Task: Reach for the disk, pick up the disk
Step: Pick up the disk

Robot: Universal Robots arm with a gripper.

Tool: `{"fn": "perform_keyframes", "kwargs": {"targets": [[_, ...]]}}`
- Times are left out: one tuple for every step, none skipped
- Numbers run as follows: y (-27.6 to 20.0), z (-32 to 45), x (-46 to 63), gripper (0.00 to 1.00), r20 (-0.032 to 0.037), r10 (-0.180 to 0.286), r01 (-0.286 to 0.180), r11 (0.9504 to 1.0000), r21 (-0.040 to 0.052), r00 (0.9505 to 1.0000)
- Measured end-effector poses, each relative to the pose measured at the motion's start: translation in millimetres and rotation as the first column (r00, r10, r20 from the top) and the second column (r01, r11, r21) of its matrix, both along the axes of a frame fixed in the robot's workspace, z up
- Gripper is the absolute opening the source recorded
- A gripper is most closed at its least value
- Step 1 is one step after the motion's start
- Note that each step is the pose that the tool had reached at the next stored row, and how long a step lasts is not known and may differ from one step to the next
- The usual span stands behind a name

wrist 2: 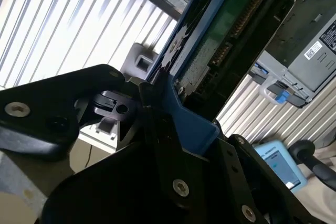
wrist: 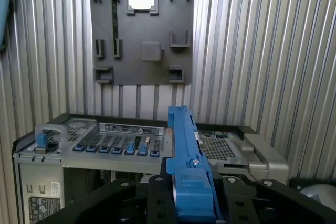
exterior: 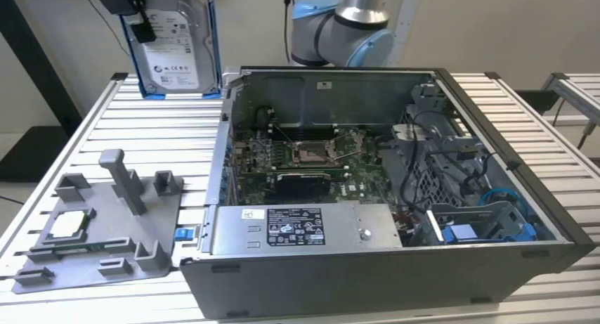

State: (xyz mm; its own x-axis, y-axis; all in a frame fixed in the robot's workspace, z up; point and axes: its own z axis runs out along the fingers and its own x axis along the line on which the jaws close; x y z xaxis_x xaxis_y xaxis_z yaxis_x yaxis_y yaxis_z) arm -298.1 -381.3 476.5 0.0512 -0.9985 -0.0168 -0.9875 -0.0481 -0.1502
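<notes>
Jaws are clamping the disk (wrist: pixel 186 161) from both sides of its blue bracket (wrist 2: pixel 191 124). They are closed right down on the plastic, with no gap visible in either wrist view. In the exterior view the disk (exterior: pixel 173 46) is hanging upright with its label facing the camera. It is over the far corner of the surface (exterior: pixel 140 127) on the exterior view's left, just beside the far corner of the open computer case (exterior: pixel 375 285). The grey fixture tray (exterior: pixel 94 257) is lying well apart, at the near corner on that side.

Judgement: the disk appears lifted clear, so the pick-up is looking complete. The plastic bracket may be flexing, so the hold is calling for steady, centred pressure, with the drive staying vertical and off the case wall.
</notes>
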Motion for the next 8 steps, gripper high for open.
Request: {"fn": "perform_keyframes", "kwargs": {"targets": [[0.0, 0.0, 2.6, 0.0, 0.0, 0.0, 0.0, 1.0, 0.0, 1.0], [0.0, -0.1, 4.8, 0.0, 0.0001, 0.0, 0.0, 1.0, 0.0001, 1.0], [0.0, -0.1, 7.1, 0.0, 0.0001, 0.0, 0.0, 1.0, 0.0001, 1.0], [0.0, -0.1, 9.2, 0.0, 0.0001, 0.0, 0.0, 1.0, 0.0001, 1.0], [0.0, -0.1, 11.1, 0.0, 0.0001, 0.0, 0.0, 1.0, 0.0001, 1.0], [0.0, 0.0, 12.2, 0.0, 0.0, 0.0, 0.0, 1.0, 0.0001, 1.0], [0.0, 0.0, 12.2, 0.0, 0.0, 0.0, 0.0, 1.0, 0.0, 1.0], [0.0, -0.1, 12.2, 0.0, 0.0001, 0.0, 0.0, 1.0, 0.0001, 1.0]]}}
